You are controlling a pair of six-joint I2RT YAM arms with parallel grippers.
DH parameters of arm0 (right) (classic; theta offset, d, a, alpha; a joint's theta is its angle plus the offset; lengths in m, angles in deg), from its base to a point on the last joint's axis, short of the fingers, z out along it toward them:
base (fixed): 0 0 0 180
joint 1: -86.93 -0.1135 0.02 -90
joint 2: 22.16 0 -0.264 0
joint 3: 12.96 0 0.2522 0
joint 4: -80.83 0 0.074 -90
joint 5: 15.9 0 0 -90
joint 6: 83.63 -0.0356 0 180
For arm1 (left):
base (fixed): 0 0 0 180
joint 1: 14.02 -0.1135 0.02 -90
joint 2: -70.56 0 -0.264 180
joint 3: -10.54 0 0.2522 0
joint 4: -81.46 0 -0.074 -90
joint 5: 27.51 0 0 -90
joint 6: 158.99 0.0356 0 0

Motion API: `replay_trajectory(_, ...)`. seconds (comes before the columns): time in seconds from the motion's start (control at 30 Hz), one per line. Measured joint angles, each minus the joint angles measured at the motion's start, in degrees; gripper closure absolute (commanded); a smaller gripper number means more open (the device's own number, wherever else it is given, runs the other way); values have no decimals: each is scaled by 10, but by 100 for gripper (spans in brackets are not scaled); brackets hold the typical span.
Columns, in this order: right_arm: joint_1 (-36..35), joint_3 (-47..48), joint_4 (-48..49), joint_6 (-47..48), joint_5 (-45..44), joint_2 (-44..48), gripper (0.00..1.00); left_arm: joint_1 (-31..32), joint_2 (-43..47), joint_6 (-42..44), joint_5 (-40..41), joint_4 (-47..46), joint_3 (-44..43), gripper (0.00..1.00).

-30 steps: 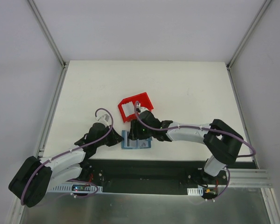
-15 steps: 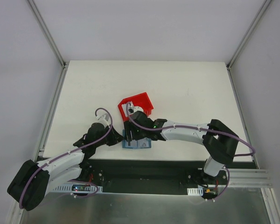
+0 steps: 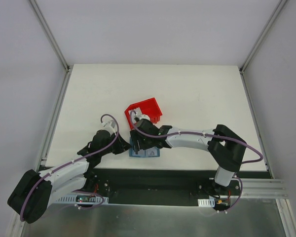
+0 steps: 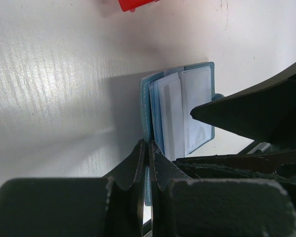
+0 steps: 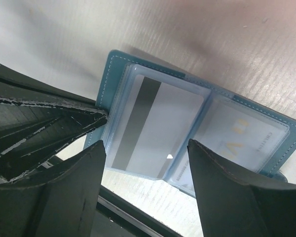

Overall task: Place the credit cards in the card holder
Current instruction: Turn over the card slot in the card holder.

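Turned slightly since the earlier frames, the right gripper [image 5: 144,148] now hangs over the open card holder [image 5: 107,84], jaws spread wide and empty, so a striped credit card [image 5: 163,128] looks just released into its clear, glossy sleeve [image 5: 130,74]. At the near-left edge, the left gripper [image 4: 147,146] pinches the stitched teal cover flat. Farther off, a hard red bin [image 3: 145,111] sits on the matte white table [image 3: 197,94].

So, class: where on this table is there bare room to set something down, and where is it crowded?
Free: the table beyond the red bin, plus both sides. Crowded: near centre, left gripper and right gripper at the wallet.
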Motion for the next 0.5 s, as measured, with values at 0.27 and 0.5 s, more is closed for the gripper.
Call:
replay_trajectory(0.27, -2, 7, -4, 2, -2, -6, 29, 0, 1, 0, -1, 0, 0, 100)
replay_trajectory(0.5, -3, 24, -20, 4, -6, -27, 29, 0, 3, 0, -2, 0, 0, 100)
